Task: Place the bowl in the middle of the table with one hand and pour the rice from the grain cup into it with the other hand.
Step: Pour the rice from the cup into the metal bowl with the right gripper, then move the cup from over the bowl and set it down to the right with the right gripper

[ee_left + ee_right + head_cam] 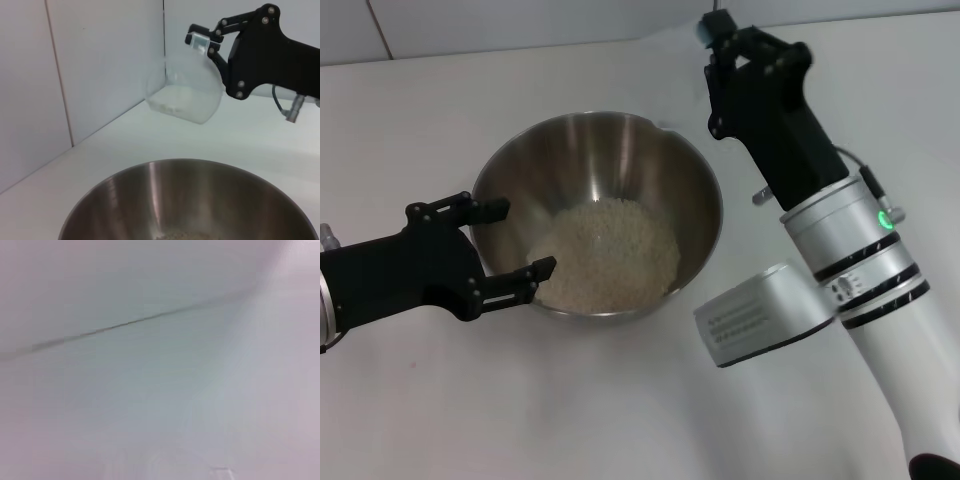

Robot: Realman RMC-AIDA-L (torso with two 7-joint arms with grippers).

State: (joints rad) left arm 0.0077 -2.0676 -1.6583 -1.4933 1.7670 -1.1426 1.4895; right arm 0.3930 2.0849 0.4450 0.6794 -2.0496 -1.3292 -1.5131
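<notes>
The steel bowl [692,200] stands in the middle of the white table [620,410] with a heap of rice [605,255] in it. My left gripper [522,240] is open at the bowl's left rim, both fingers over the rim. My right gripper [717,52] is raised behind the bowl's far right side. In the left wrist view the right gripper [205,45] is shut on the transparent grain cup [185,95], which is tilted, with only a few grains left inside. The bowl [165,190] fills the bottom of that view.
White walls [100,65] rise behind the table's far edge. The right arm's silver-grey wrist and camera block [760,315] hang over the table to the right of the bowl. The right wrist view shows only blurred white surface with a dark seam [125,324].
</notes>
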